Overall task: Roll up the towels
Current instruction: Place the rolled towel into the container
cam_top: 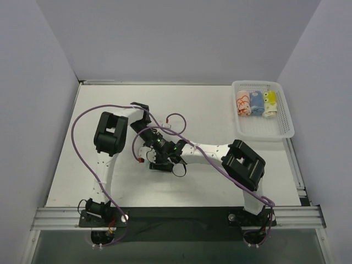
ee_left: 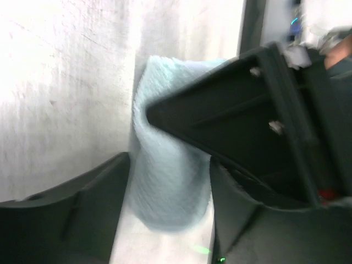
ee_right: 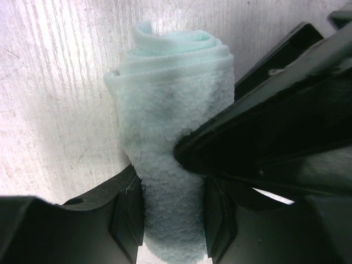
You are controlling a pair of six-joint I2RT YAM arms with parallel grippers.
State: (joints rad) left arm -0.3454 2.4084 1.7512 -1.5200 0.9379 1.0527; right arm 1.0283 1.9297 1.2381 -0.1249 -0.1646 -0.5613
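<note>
A pale mint-green towel point(ee_right: 165, 110), rolled into a tight cylinder, lies on the white table. In the right wrist view my right gripper point(ee_right: 171, 192) is shut on the roll, with a finger pressing on each side. In the left wrist view my left gripper point(ee_left: 169, 168) is opening around the same roll point(ee_left: 165, 187) from the other end. Each wrist view shows the other gripper's black finger point(ee_right: 264, 126) resting across the roll. In the top view the two grippers, left point(cam_top: 163, 149) and right point(cam_top: 158, 163), meet at the table's middle and hide the towel.
A white slotted basket point(cam_top: 264, 132) stands at the back right. It holds three rolled towels: white with orange point(cam_top: 243, 103), blue point(cam_top: 256, 102) and yellow point(cam_top: 269, 103). Purple cables loop over both arms. Grey walls enclose the table.
</note>
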